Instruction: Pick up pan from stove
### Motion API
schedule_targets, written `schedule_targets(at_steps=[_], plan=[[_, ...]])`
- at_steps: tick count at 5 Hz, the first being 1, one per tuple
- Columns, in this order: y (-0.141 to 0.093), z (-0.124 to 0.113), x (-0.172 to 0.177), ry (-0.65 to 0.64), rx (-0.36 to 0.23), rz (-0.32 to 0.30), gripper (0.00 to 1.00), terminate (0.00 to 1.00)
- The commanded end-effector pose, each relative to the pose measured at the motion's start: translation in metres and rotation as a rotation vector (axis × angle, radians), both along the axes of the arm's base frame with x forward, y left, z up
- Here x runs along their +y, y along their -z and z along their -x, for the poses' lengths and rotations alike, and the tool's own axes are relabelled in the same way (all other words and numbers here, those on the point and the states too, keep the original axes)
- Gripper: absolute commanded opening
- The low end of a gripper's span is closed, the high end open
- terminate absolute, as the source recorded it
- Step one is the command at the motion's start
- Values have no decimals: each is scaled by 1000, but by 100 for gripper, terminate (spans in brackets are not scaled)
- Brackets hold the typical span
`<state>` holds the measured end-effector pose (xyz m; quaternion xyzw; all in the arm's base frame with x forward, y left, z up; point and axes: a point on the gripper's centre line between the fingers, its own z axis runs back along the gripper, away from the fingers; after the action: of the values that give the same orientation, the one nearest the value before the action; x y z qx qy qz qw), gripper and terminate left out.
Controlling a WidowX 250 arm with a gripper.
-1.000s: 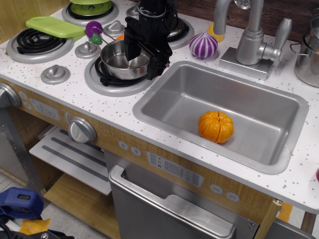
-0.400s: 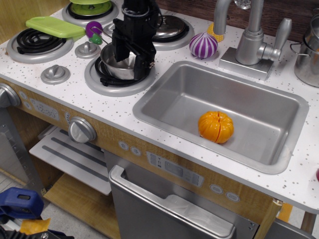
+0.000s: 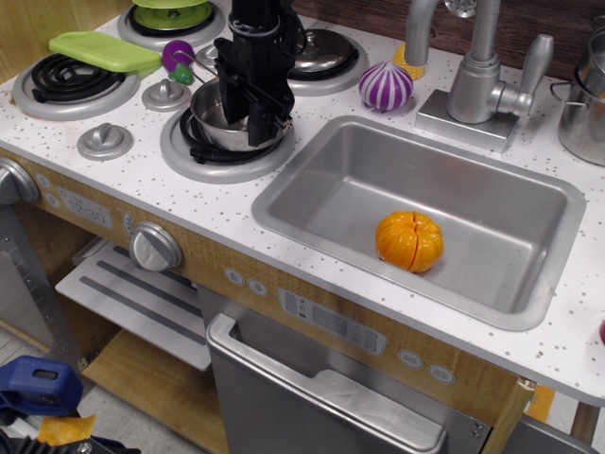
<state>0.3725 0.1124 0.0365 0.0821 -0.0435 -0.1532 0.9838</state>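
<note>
- A black robot hand (image 3: 248, 112) reaches down over the small shiny round steel saucepan (image 3: 223, 121), which sits on the front right black coil burner of the toy white speckled stove (image 3: 123, 165).
- The fingers (image 3: 257, 123) appear pressed together around the pan's right wall, one inside the bowl and one outside, though the arm's dark bulk hides the contact itself.
- The pan's polished deep bowl mirrors its surroundings; its thin handle is not clearly visible.
- Four silver-ringed burners mark the cooktop: one bare coil at the left (image 3: 59, 78), one under the pan, one at the back under a green dish (image 3: 171, 12), one under a domed silver lid (image 3: 319, 52).
- A flat lime-green plastic lid (image 3: 102, 49) lies between the left and rear burners.
- A purple-and-white striped toy onion (image 3: 386, 86) stands near the grey faucet (image 3: 475, 71).
- One orange segmented toy pumpkin (image 3: 409, 240) rests in the rectangular brushed-steel sink (image 3: 312, 180).
- A larger steel pot (image 3: 584, 104) sits at the bench's right edge.
- The bench has a speckled white top and a wood-coloured front carrying round silver knobs (image 3: 154, 248) and a silver oven door handle (image 3: 321, 402).
</note>
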Motion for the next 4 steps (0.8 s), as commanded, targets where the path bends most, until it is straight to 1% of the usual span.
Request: schedule_targets(at_steps=[1, 2, 3, 4], plan=[[-11, -4, 2, -2, -52, -10, 0, 0], [-12, -6, 2, 0, -54, -13, 0, 0], [-20, -6, 2, 10, -42, -25, 0, 0], [-34, -9, 0, 14, -17, -46, 0, 0]])
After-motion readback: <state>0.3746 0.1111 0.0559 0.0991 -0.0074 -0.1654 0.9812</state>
